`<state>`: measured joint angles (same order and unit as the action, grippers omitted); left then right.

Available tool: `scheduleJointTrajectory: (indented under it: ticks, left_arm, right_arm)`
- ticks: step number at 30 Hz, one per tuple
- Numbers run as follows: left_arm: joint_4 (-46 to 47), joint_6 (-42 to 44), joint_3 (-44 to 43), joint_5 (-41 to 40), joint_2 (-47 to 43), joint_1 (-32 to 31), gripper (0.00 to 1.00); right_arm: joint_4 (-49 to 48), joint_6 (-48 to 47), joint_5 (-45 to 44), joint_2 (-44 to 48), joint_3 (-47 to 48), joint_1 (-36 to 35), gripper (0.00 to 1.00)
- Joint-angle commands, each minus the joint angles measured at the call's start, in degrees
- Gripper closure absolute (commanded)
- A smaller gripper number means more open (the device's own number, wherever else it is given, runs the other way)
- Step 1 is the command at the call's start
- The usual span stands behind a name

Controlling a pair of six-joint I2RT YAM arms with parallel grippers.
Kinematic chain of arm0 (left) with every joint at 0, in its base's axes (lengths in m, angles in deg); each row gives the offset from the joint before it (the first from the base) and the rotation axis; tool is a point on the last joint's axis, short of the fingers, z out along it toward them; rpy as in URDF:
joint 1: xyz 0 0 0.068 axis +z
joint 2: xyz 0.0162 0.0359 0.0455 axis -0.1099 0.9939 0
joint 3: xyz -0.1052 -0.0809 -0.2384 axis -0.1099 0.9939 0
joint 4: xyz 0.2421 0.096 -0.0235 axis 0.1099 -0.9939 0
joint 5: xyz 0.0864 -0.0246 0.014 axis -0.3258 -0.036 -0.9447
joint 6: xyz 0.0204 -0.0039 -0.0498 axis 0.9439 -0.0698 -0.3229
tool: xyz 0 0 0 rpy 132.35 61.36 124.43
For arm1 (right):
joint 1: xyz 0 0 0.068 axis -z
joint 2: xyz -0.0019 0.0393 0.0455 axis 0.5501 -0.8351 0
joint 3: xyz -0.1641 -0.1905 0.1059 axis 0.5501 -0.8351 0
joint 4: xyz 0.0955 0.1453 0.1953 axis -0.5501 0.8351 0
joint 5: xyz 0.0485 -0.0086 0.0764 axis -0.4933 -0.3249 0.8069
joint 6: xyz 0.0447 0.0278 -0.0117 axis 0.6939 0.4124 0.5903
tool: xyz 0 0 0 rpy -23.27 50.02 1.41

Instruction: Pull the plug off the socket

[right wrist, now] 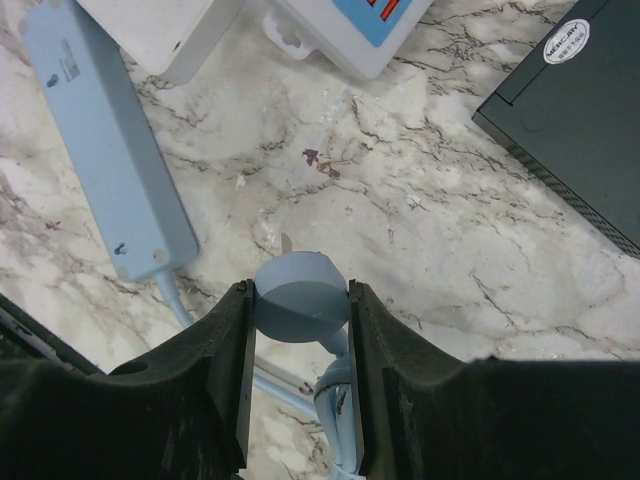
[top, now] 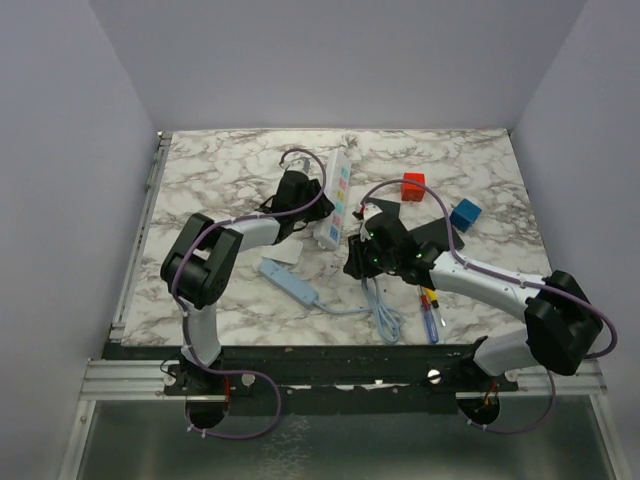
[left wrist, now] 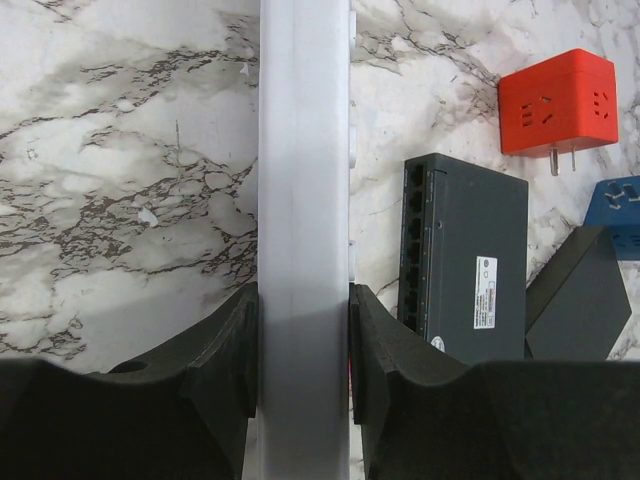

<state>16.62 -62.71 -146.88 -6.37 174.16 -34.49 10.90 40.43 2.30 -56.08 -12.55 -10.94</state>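
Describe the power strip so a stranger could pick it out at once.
On the marble table, look toward the far middle, where the left gripper clamps a long bar. That power strip is white with a row of pink, green and blue panels, unlike the shorter plain light-blue bar nearer the arms.

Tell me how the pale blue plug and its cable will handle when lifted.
The plug looks like hard moulded plastic, probably stiff and light in the right gripper. Its round body could twist in the grip. The cable lies in loose loops, so it will likely hang floppy and drag.
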Motion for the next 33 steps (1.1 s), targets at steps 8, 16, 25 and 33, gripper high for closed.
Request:
scheduleJointTrajectory:
  ticks: [8,16,25,33]
  left_arm:
    - [-4.1,2.8,-0.1,-1.9,-0.2,0.3,0.40]
    - [-8.2,5.4,-1.4,-7.1,-4.2,0.3,0.01]
    - [-9.6,6.7,2.8,-15.4,-12.5,0.3,0.01]
    - [-9.2,4.8,10.0,-25.4,-22.2,0.6,0.01]
  right_arm:
    - [-4.3,0.9,-4.6,-6.0,2.6,-0.6,0.79]
    - [-6.2,1.0,-4.1,-6.1,1.6,-0.6,0.32]
    - [-7.2,1.6,-3.2,-5.8,1.2,-0.5,0.00]
    - [-5.7,2.1,-7.6,-4.0,2.7,-0.3,0.00]
